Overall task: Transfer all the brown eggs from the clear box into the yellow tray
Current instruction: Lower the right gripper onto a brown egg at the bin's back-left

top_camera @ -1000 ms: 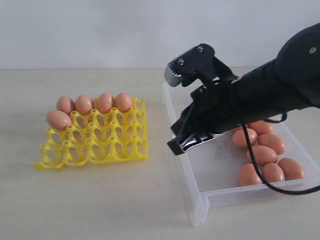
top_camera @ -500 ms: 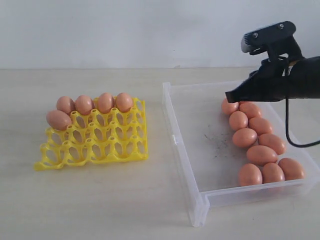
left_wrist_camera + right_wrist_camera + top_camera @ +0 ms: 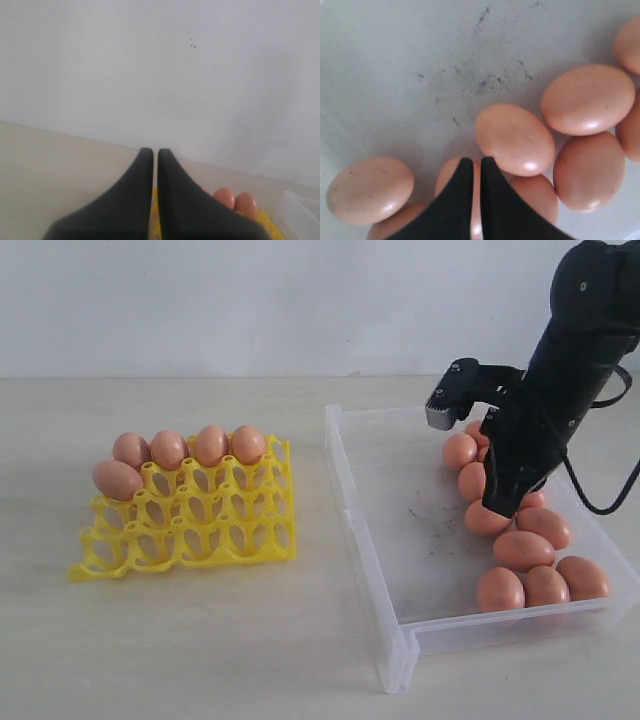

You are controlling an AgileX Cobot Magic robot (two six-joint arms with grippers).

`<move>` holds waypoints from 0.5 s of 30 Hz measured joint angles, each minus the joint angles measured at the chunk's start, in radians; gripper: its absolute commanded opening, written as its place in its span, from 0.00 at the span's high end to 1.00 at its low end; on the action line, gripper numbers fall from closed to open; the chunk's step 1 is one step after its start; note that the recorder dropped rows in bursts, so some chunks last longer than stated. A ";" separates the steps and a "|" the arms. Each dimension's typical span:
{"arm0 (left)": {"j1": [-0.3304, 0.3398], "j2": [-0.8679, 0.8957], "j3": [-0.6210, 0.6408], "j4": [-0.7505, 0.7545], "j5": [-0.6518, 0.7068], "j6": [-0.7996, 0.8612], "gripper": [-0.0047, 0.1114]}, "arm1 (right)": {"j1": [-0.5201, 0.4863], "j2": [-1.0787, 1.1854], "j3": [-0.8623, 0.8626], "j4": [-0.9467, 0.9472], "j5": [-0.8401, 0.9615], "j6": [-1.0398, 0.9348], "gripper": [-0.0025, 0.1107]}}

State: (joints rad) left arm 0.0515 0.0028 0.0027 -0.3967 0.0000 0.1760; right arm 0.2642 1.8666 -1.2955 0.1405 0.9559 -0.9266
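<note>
The yellow tray [image 3: 190, 530] lies on the left with several brown eggs [image 3: 210, 445] along its back row and one [image 3: 117, 479] at the left of the second row. The clear box [image 3: 362, 545] on the right holds several brown eggs [image 3: 523, 550] along its right side. My right gripper [image 3: 503, 504] points down over them, shut and holding nothing. In the right wrist view its tips [image 3: 476, 161] hang just above one egg [image 3: 447, 182], beside another [image 3: 515, 139]. My left gripper [image 3: 155, 152] is shut and empty, with two tray eggs [image 3: 224, 197] beyond it.
The box floor [image 3: 420, 60] has dark scuffs and is bare on its left half. The left arm is outside the exterior view. A pale wall [image 3: 250, 300] stands behind the table. A black cable [image 3: 600, 505] hangs from the right arm over the box.
My right arm has swung from the box's left wall to its right side, then tipped down over the eggs. Its jaws stayed shut. The eggs have not moved.
</note>
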 measured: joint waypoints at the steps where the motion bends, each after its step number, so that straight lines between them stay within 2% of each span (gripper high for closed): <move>1: 0.000 0.000 0.000 0.000 0.000 0.000 0.93 | 0.011 0.000 -0.002 -0.011 0.000 -0.047 0.98; 8: 0.000 0.000 0.000 0.000 0.000 0.000 0.93 | 0.015 0.018 -0.006 -0.110 0.058 -0.174 0.95; 10: 0.000 0.000 0.000 0.000 0.000 0.000 0.93 | 0.015 0.027 -0.006 -0.115 0.059 -0.163 0.80; 11: 0.000 0.000 0.000 0.000 0.000 0.000 0.93 | 0.015 0.030 -0.006 -0.115 0.053 -0.139 0.67; 12: 0.000 0.000 0.000 0.000 0.000 0.000 0.93 | 0.015 0.032 -0.006 -0.117 0.016 -0.063 0.59; 14: 0.000 0.000 0.000 0.000 0.000 0.000 0.93 | 0.015 0.032 -0.006 -0.120 -0.026 -0.004 0.46; 15: 0.000 0.000 0.000 0.000 0.000 0.000 0.93 | 0.015 0.032 -0.006 -0.121 -0.041 0.008 0.44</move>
State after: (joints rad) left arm 0.0515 0.0028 0.0027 -0.3967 0.0000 0.1760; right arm 0.2789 1.8984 -1.3020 0.0194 0.9150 -0.9185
